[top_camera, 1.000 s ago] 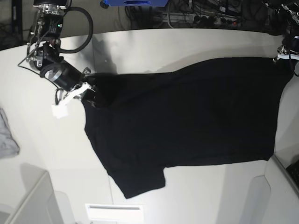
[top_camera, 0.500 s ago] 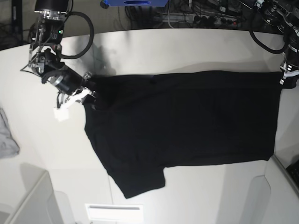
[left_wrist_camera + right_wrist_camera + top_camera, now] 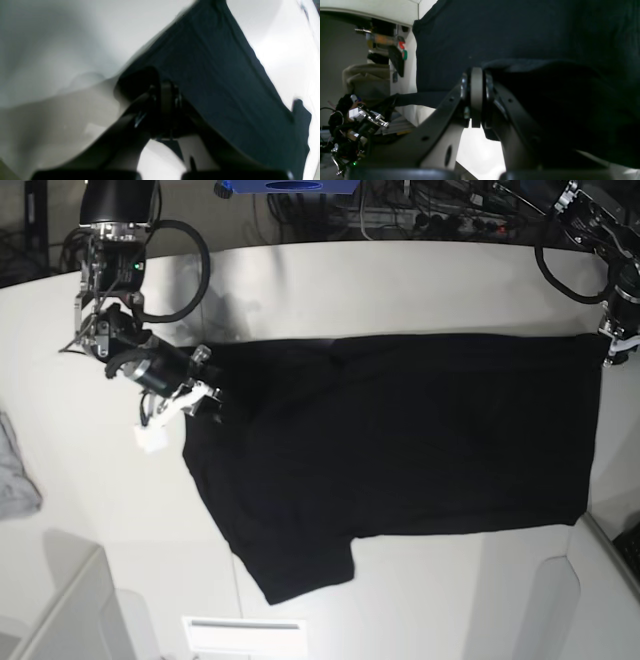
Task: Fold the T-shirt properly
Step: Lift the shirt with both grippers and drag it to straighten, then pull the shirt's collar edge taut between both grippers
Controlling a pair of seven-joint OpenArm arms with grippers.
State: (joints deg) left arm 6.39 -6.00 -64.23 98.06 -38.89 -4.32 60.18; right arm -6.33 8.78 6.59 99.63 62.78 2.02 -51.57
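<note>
The black T-shirt [image 3: 400, 450] is stretched out over the white worktop [image 3: 400, 280], one edge held up (print not showing). The right hand [image 3: 205, 392] is pinching one edge, clamped tight; the left hand [image 3: 612, 350] is gripping the opposite corner likewise.

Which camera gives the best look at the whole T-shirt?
The base view: the T-shirt is stretched out over the table, one edge held up, outline complete. The left wrist view shows one blurred stretch of it; the right wrist view shows mostly dark cloth up close.

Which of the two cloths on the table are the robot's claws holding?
The big black T-shirt, pinched by the right gripper and the left gripper. The small grey cloth lies untouched at the table's edge.
</note>
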